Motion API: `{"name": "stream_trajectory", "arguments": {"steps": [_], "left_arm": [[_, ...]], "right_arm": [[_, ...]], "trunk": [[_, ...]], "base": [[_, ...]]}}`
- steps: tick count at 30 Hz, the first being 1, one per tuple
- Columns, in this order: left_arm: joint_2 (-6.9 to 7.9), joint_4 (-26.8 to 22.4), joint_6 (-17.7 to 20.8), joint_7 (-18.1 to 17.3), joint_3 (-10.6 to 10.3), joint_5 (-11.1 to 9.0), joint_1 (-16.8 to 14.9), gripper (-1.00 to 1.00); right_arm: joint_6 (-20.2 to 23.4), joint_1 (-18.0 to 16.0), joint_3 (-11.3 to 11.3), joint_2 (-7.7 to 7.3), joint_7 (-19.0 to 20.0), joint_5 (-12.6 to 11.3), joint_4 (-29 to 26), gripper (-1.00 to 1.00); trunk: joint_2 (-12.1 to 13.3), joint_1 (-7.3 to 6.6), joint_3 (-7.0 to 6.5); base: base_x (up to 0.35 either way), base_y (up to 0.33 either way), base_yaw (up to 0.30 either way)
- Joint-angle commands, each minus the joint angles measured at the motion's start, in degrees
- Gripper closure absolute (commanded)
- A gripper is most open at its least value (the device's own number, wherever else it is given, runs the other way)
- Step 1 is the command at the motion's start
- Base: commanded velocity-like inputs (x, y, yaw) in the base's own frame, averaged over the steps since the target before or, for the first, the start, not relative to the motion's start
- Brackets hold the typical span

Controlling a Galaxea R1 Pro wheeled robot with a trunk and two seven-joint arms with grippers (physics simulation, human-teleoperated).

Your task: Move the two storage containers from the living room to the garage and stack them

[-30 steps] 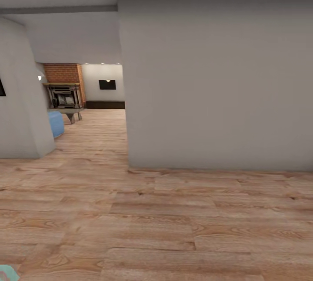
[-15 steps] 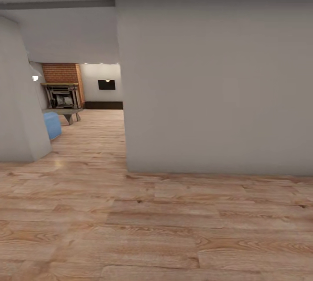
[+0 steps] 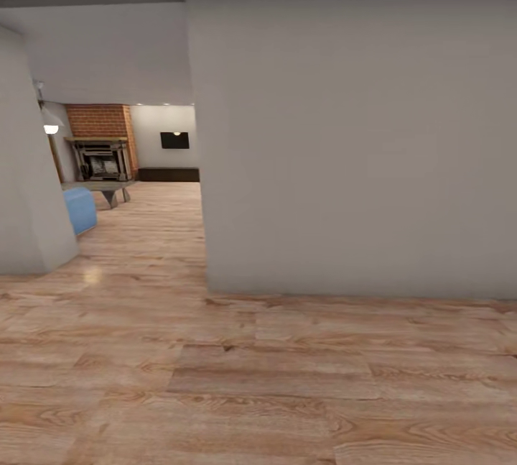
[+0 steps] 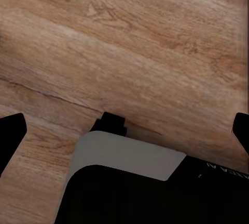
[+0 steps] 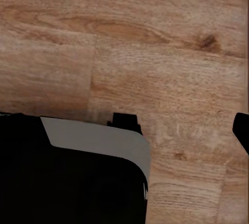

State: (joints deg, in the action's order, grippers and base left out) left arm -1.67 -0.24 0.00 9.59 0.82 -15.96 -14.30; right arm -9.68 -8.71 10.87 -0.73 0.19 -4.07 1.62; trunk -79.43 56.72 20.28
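A big grey wall (image 3: 359, 141) fills my forward view, and left of that wall a gap opens onto the living room (image 3: 154, 156) with its brick fireplace (image 3: 103, 149), so I judge I'm in transit over the plank floor (image 3: 251, 379). The storage containers aren't visible to me. The left tool (image 4: 124, 130) and right tool (image 5: 129, 125) point floorward, spread wide, carrying nothing.

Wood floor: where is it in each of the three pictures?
Head view: the wood floor covers the lower part and runs past the grey wall toward the brick fireplace.
Left wrist view: the floor lies beyond a grey-and-black robot part.
Right wrist view: the floor again lies beyond that kind of part.
Shared landmark: light planks with dark seams.
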Motion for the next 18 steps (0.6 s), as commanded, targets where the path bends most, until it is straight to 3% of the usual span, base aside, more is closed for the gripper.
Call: {"name": "stream_trajectory", "arguments": {"steps": [1, 18], "left_arm": [[-0.01, -0.03, 0.00, 0.17, 0.06, -0.21, -0.03, -1.00], [0.01, -0.03, 0.00, 0.17, 0.02, -0.21, -0.03, -1.00]], "right_arm": [[-0.37, -0.07, 0.46, -0.02, 0.01, -0.42, 0.16, -1.00], [-0.42, -0.07, 0.46, -0.06, -0.09, -0.42, 0.15, -1.00]], "trunk": [[-0.04, 0.03, 0.07], [-0.04, 0.03, 0.07]], "base": [[0.324, 0.000, 0.089], [0.324, 0.000, 0.249]]}}
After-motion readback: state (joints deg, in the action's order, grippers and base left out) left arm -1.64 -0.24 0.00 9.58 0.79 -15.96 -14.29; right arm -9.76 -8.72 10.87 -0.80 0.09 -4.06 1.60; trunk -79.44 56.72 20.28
